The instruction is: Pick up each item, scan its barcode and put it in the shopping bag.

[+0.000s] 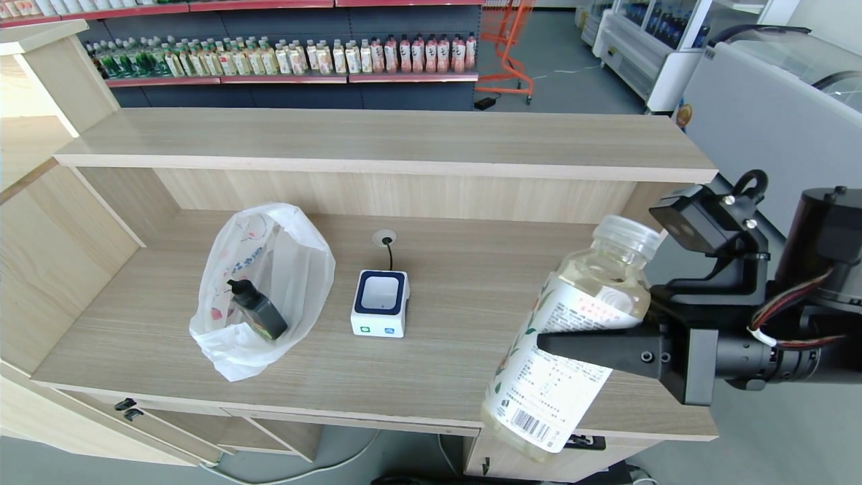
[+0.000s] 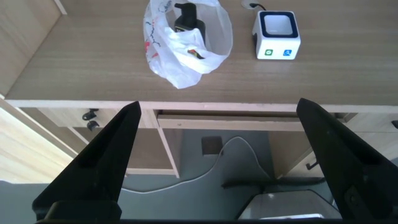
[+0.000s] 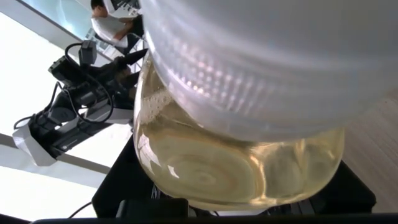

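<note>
- Wooden tabletop (image 1: 465,283) carries a scanner (image 1: 381,303) at its middle.
- Bag (image 1: 269,289) sits at the scanner's 9 o'clock, with a dark bottle (image 1: 259,311) inside.
- Right claw (image 1: 579,330) pinches a tilted clear bottle (image 1: 559,391) at the scanner's 4 o'clock.
- Left claw (image 2: 219,107) hangs spread before the tabletop's front edge.

Head camera looking down over worktop (image 1: 458,296), left wrist camera off its front edge, sharing bag (image 2: 180,68) and scanner (image 2: 277,34), right wrist camera tight against bottle (image 3: 249,93)

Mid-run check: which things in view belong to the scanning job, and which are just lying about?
Job: drink bottle in the right pincer; scanner; shopping bag; dark bottle inside it.
Lying about: shelved drinks; orange rack; freezers.
</note>
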